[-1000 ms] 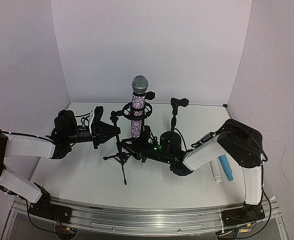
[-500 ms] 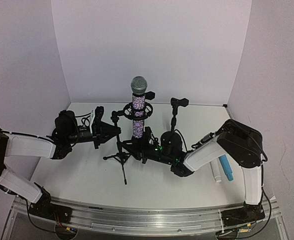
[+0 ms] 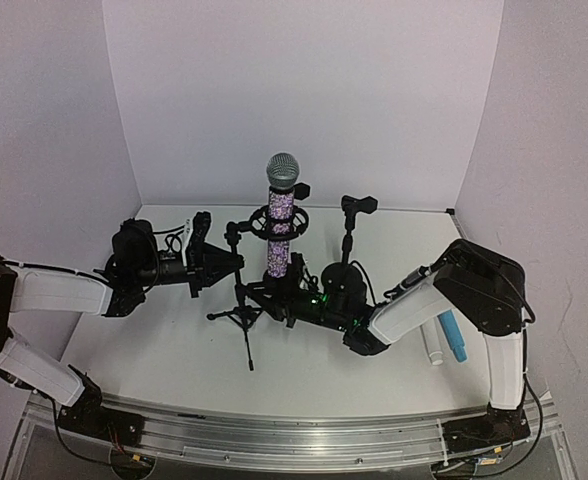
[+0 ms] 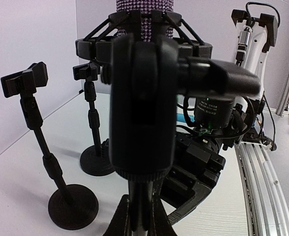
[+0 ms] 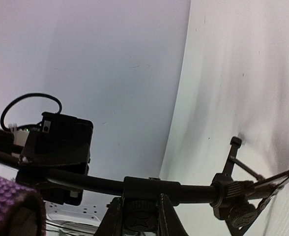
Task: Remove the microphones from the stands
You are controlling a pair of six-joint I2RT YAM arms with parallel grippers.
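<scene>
A: Small change over the last second. The microphone [image 3: 281, 203] has swayed, its head dipping toward 9 o'clock and now back toward 3. The ring [image 3: 257, 222] has gone with it.

B: So we read that as the whole stand [image 3: 238, 312] rocking, not the microphone sliding free. It sits upright through the ring at the middle of the table, head well above the mount and tail poking out below.

A: Which means the removal isn't done. We'd judge it barely begun. The right gripper [image 3: 286, 292] sits low at the tail, reaching in from 4 o'clock.

B: Clenched or released? Clenched. Its own camera gives us a purple corner of the body and its fingers at a dark bar.

A: Same story for the left gripper [image 3: 224, 263], in from 9 o'clock at the stand's pole. The mount fills its camera and its fingers show at the bottom, closed on the pole.

B: Now the surroundings. We have a smooth white table [image 3: 174, 350] under everything.

A: A spare stand [image 3: 349, 235] on a round base is just off the microphone at 2 o'clock. A blue marker [image 3: 454, 335] and a white marker [image 3: 434, 345] lie side by side at 4 o'clock, near the right arm.

B: Pale walls close us in on three sides, the back wall [image 3: 304, 90] at 12. A metal rail [image 3: 304, 440] runs along the near edge at 6.
</scene>
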